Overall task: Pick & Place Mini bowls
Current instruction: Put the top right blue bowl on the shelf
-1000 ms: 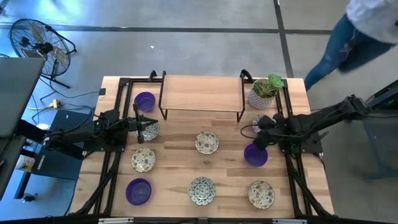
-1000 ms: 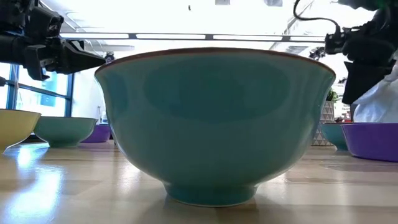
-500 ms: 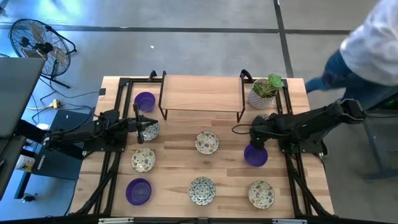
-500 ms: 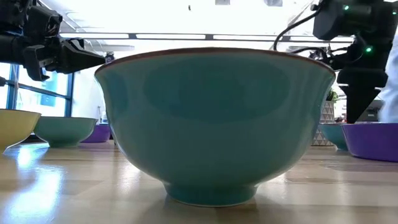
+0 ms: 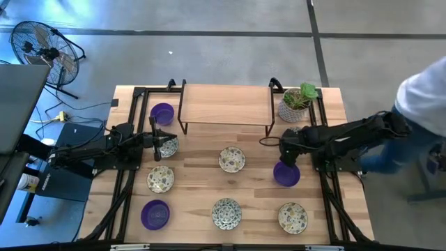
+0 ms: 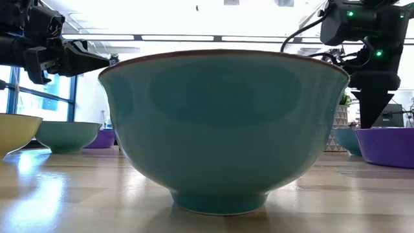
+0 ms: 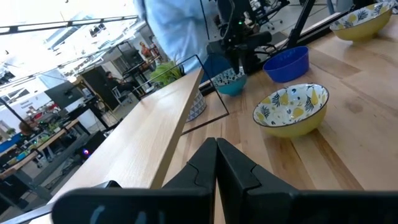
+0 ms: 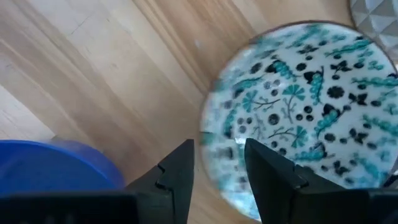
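The patterned mini bowl (image 8: 305, 118) the right arm is after sits on the wooden surface (image 5: 258, 195) near the potted plant (image 5: 296, 101), just behind a purple mini bowl (image 5: 286, 174); in the right wrist view its cream inside with teal and dark floral speckling fills the right half of the frame, the purple one's rim touching nothing, close beside it. The right gripper (image 8: 217, 168) hangs over the patterned bowl's near rim with its fingers parted and nothing between them; one finger looks to be over the inside, the other over bare wood. To do this well, I'd say it should come straight down so the rim goes between the fingers, and keep the outer finger off the purple bowl, which could be nudged; a glossy rim may slip if pinched too shallow. The left gripper (image 7: 216, 163) waits over another patterned bowl on the far side, fingers pressed together and empty. Other bowls stand well apart across the surface; a person (image 5: 421, 104) stands beside the right edge. I can read no writing or label anywhere.
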{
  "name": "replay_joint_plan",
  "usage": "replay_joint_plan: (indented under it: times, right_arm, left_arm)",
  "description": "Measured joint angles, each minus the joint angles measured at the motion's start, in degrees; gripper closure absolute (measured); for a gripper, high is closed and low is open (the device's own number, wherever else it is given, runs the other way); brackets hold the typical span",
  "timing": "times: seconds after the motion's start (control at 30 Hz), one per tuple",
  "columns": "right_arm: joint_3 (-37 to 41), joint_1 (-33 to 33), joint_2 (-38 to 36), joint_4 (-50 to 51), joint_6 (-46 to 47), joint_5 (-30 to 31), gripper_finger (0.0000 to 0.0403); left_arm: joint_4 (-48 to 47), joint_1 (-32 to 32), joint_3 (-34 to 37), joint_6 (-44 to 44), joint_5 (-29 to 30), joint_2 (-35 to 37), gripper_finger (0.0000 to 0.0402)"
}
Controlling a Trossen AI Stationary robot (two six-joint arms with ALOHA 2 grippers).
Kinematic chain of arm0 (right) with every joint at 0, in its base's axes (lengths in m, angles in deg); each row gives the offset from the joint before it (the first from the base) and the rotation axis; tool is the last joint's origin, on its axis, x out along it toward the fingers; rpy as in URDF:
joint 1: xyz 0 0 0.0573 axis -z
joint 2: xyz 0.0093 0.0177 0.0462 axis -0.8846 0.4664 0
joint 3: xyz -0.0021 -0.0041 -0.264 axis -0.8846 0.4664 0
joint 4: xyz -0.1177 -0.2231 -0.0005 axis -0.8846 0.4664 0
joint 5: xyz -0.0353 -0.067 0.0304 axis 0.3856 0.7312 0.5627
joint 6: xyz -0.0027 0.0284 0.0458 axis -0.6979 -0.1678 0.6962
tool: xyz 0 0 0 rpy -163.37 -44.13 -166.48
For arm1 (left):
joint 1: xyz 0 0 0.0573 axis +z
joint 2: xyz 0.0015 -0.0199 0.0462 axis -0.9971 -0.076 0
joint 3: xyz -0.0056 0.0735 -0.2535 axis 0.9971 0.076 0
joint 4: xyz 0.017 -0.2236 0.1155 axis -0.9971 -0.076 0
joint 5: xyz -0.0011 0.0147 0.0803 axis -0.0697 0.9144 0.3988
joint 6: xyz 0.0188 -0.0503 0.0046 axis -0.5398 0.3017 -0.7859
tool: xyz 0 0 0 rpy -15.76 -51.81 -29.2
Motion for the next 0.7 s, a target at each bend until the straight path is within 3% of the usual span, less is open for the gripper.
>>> replay_joint_plan:
  times: [0.33, 0.53, 0.7]
  right_arm:
    - [-1.4, 0.0, 0.0, 0.9, 0.2, 1.5, 0.0245]
    - [-1.3, 0.0, 0.1, 1.4, 0.2, 4.0, 0.0266]
    - [-1.3, 0.0, 0.1, 0.8, 0.2, 2.1, 0.0291]
  left_arm:
    - [0.0, 0.0, 0.0, 0.0, 0.0, 0.0, 0.0401]
    - [0.0, 0.0, 0.0, 0.0, 0.0, 0.0, 0.0401]
    - [0.1, 0.0, 0.0, 0.0, -1.3, 0.0, 0.0401]
